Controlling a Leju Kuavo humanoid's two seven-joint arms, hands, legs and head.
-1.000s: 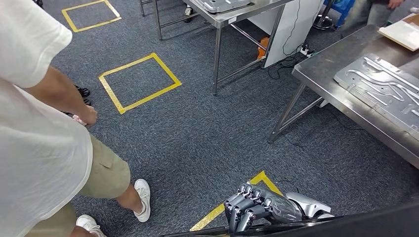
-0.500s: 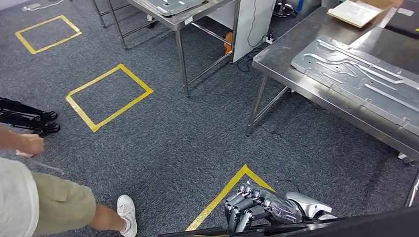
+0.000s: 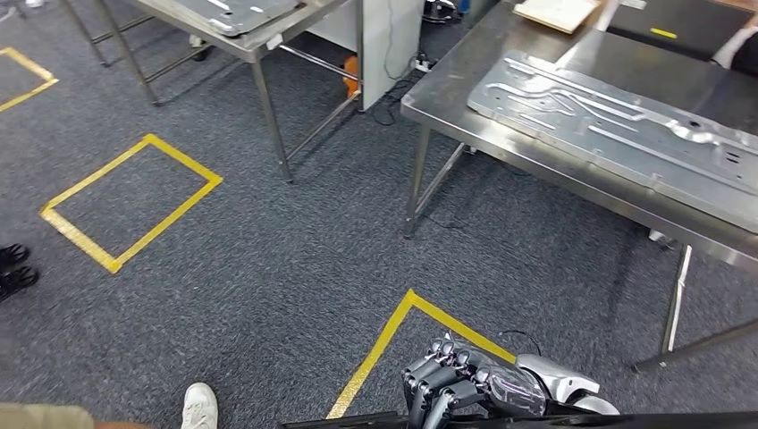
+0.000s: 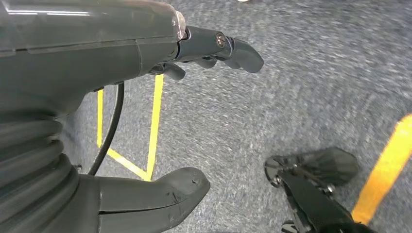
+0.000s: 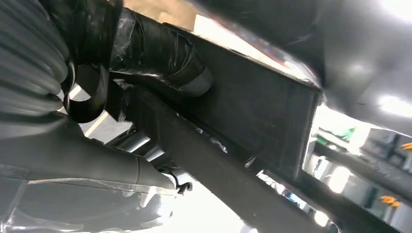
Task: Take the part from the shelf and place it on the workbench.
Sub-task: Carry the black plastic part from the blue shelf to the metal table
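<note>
A flat black part (image 3: 626,418) lies along the bottom edge of the head view. My right hand (image 3: 469,386) grips its far edge with curled fingers. In the right wrist view the dark fingers (image 5: 160,53) wrap over the same black part (image 5: 252,111). My left hand (image 4: 145,97) hangs over the grey carpet with thumb and fingers apart and nothing in it. The steel workbench (image 3: 451,112) stands ahead to the right, carrying a large pressed metal panel (image 3: 617,121).
A second steel table (image 3: 268,37) with another panel stands at the upper left. Yellow tape squares (image 3: 130,201) and a tape corner (image 3: 407,308) mark the carpet. A person's white shoe (image 3: 198,407) is at the bottom left. Cables (image 3: 393,94) lie between the tables.
The camera has turned: the workbench now sits nearer and further left in the picture. The person has slid out at the left. My right hand still holds the black part.
</note>
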